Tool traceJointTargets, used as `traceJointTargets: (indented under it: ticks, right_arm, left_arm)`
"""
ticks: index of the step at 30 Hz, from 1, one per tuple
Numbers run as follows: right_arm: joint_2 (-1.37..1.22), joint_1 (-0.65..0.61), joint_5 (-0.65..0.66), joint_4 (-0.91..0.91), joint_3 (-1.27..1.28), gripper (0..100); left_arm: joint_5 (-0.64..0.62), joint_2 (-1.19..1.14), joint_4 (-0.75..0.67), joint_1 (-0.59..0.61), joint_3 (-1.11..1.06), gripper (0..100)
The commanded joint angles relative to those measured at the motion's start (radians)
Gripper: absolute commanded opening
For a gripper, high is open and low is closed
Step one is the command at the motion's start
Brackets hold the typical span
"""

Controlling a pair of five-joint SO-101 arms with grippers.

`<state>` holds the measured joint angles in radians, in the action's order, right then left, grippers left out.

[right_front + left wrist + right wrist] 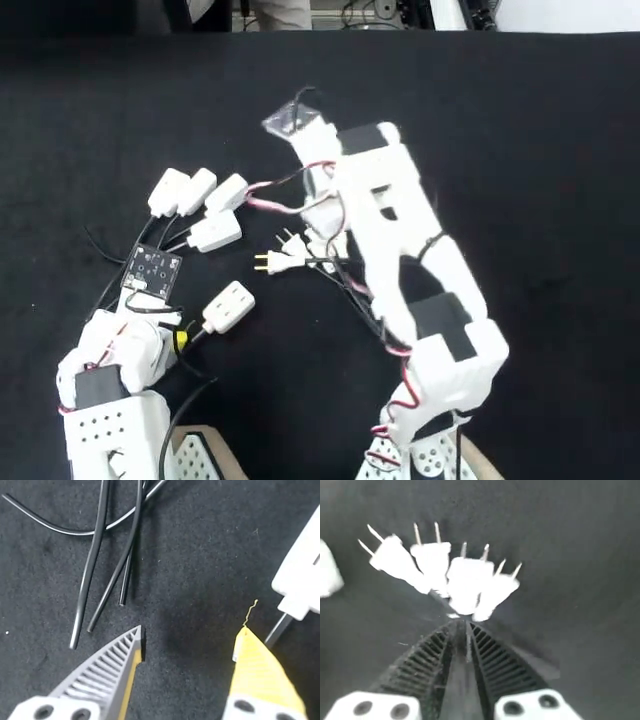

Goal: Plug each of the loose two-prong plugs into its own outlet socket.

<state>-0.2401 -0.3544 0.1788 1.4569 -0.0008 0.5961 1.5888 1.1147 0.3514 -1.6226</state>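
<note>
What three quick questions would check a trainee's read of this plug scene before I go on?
1. True or false: the left tool is open.
2. How many plugs fan out ahead of the arm in the right wrist view?
3. In the high view, the outlet sockets lie on which side of the plugs? A) the left B) the right C) directly beneath them

Key: 1 true; 2 four; 3 A.
</note>
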Motion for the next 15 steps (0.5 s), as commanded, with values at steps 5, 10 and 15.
traceJointTargets:
  ticks: [5,10,15]
  right_arm:
    - [-0.067,-0.081,-0.549,-0.178,0.163,1.2]
    - [-0.199,0.006,-0.677,-0.187,0.105,1.2]
    - [-0.300,0.132,-0.744,-0.181,-0.062,1.2]
  left_arm:
    - [0.011,0.006,-0.018,-0.010,0.005,29]
    - [0.011,0.006,-0.018,-0.013,0.005,29]
    - [0.011,0.006,-0.018,-0.013,0.005,29]
